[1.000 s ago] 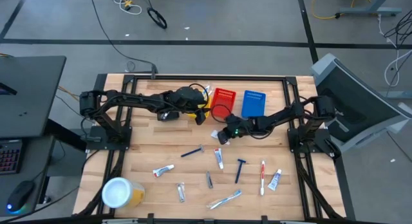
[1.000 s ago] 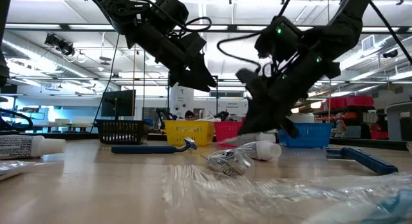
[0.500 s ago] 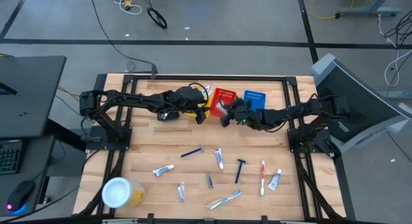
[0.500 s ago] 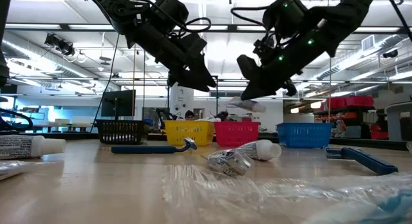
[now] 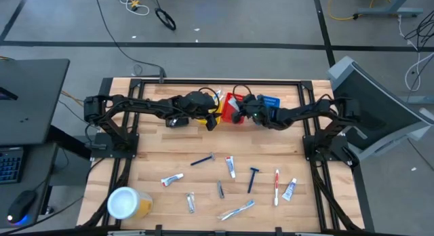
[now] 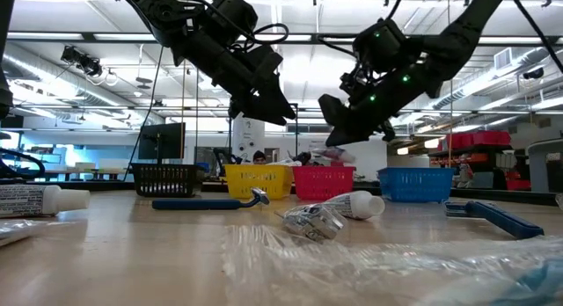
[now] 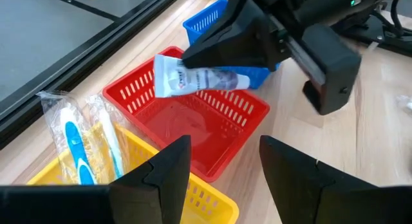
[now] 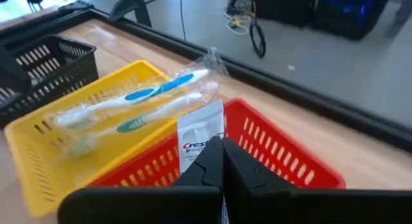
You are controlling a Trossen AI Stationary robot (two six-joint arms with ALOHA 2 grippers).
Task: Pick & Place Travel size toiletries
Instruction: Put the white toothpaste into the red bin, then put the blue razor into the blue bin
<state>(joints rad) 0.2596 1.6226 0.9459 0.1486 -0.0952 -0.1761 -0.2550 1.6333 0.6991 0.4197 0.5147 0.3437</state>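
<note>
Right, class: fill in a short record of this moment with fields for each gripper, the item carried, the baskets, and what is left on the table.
right gripper: shut on the toothpaste tube, above the red basket
left gripper: open, empty, hovering near the yellow basket
yellow basket contents: two wrapped toothbrushes
red basket contents: empty
blue basket: beside the red one, contents not clear
left on table: razors, tubes, packets and toothbrushes, including a blue razor
</note>
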